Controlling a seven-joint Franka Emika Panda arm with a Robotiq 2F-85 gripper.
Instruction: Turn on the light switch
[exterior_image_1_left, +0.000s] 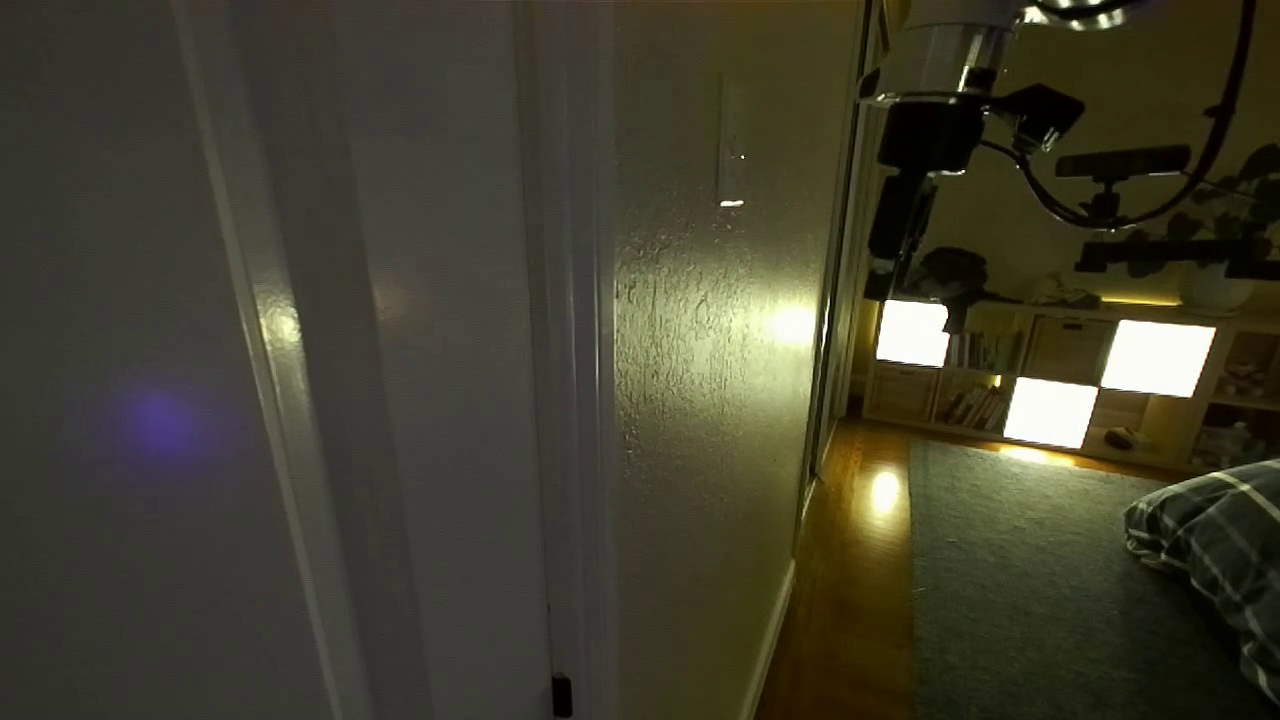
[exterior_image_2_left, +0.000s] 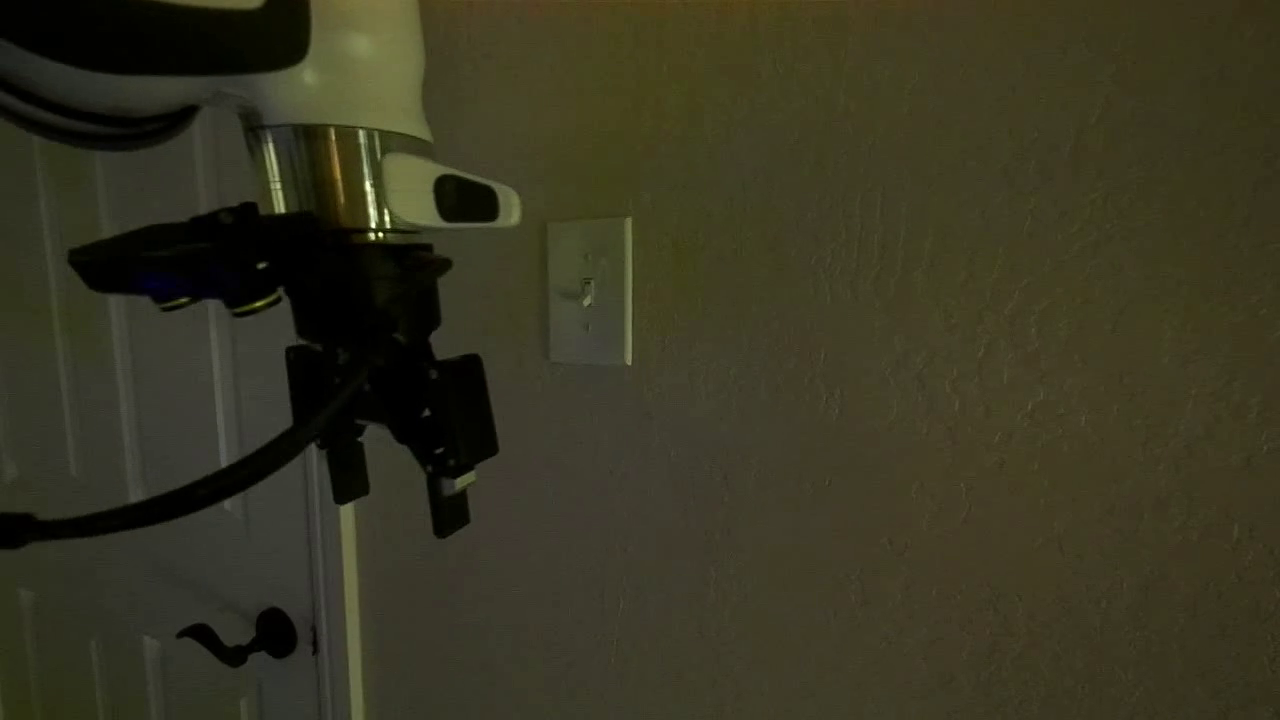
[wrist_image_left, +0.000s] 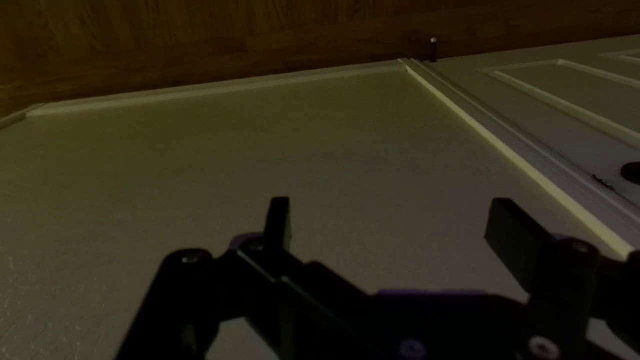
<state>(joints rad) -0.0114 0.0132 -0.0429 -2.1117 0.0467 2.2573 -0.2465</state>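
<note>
Light switch (exterior_image_2_left: 589, 291) is being seen above-right of end effector (exterior_image_2_left: 400, 518) in an exterior view; jaws being held spread.

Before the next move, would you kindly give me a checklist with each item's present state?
Switch unblocked: ok, plain in an exterior view.
Tool holding nothing: ok, open with a bare gap.
Fingertips level with switch: not ok, lower in both exterior views.
Tool aimed at switch: not ok, pointing down in an exterior view.
Switch in wrist view: not ok, absent; wall and floor show.
Toggle position: cannot tell, too small and dim.
</note>
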